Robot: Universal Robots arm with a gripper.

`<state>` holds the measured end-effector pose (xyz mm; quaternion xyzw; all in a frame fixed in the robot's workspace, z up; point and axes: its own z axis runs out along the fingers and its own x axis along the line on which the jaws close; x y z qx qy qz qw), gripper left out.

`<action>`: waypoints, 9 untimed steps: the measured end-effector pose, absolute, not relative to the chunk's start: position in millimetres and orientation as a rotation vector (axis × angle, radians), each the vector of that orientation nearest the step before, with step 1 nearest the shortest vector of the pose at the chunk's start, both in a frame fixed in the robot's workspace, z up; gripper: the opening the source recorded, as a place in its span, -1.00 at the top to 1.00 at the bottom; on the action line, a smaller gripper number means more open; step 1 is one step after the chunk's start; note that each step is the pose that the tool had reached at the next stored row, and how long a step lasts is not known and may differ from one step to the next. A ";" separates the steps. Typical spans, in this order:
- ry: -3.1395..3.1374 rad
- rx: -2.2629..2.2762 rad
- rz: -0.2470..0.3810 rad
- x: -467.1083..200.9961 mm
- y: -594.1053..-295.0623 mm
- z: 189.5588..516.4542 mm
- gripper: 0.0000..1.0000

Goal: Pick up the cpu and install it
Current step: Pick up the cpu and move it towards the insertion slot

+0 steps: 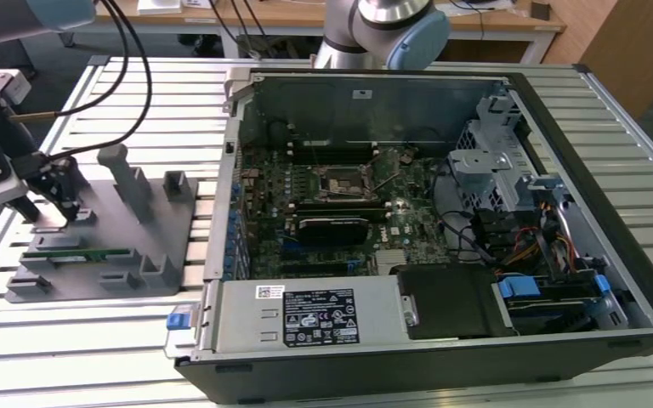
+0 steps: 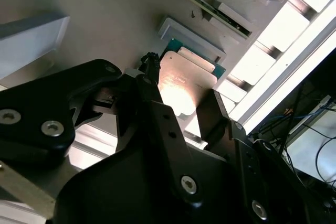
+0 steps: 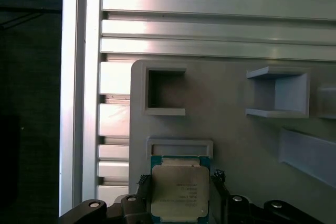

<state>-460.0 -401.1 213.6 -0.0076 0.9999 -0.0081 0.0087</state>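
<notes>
The cpu (image 3: 180, 192), a flat square chip with a pale metal top and green edge, lies on the grey fixture plate (image 3: 236, 140) against a low stop block (image 3: 179, 146). My gripper (image 3: 180, 179) is down over it, with a black finger tight against each of two opposite sides. The second wrist view shows the cpu (image 2: 184, 80) between those fingers (image 2: 152, 74) too. In the exterior view my gripper (image 1: 60, 212) stands low over the fixture plate (image 1: 111, 280) at the exterior view's left. The motherboard's cpu socket (image 1: 336, 181) sits inside the open computer case.
The open computer case (image 1: 599, 110) fills the middle and right of the slatted table, with cables and drive bays on its right side. Upright grey blocks (image 1: 133, 183) and a green memory stick (image 1: 77, 252) sit on the fixture plate. The base of my arm (image 1: 383, 34) stands behind the case.
</notes>
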 end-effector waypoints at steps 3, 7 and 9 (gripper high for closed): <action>3.124 -0.024 -0.025 -460.0 -401.0 214.9 -0.05; 3.124 -0.024 -0.025 -460.0 -401.0 216.2 -0.05; 3.124 -0.024 -0.025 -460.0 -400.9 216.8 -0.05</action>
